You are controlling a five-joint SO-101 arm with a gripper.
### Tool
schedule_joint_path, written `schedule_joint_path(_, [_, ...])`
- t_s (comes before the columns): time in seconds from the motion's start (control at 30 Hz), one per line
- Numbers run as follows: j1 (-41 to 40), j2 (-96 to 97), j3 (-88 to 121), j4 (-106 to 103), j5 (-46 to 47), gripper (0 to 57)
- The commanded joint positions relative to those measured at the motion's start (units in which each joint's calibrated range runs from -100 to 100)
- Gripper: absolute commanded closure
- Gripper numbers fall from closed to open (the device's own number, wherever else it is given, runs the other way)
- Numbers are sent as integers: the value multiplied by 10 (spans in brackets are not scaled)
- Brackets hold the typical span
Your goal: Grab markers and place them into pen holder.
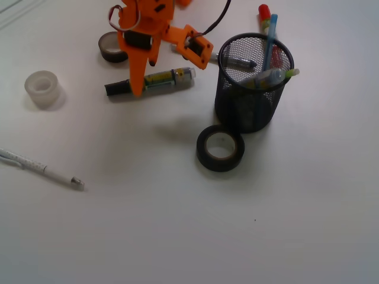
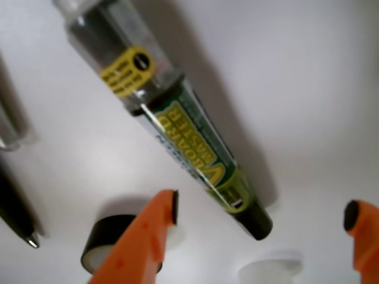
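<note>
The black-capped marker (image 1: 151, 81) lies flat on the table (image 1: 177, 225), long axis running left to right, black cap at the left end and clear end toward the pen holder (image 1: 253, 83). It sits left of the pen holder and apart from it. In the wrist view the marker (image 2: 177, 127) crosses the picture diagonally, label up.

The gripper (image 1: 172, 50) is above the marker with jaws spread wide and nothing between them. In the wrist view the two orange fingertips (image 2: 163, 216) stand well apart, the marker's dark end between and beyond them; contact cannot be confirmed.

The pen holder contains a blue-capped marker (image 1: 263, 77) and a thin blue stick (image 1: 270, 41). A red-capped marker (image 1: 267, 26) lies behind it, mostly hidden.

A black tape roll (image 1: 220, 148) lies near the holder. A second dark roll (image 1: 112, 47) is partly covered by the arm
</note>
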Motion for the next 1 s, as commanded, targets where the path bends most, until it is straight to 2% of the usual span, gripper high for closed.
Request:
schedule_joint_path(0.0, [-2, -2, 12, -1, 2, 264])
schedule_joint_path(0.4, [-28, 5, 90, -63, -14, 265])
schedule_joint_path(0.67, [-18, 6, 99, -79, -16, 439])
schedule_joint_path(0.87, [-18, 7, 99, -82, -23, 536])
schedule_joint_path(0.9, [-21, 7, 99, -82, -24, 569])
schedule_joint_path(0.97, [-23, 6, 99, -81, -24, 569])
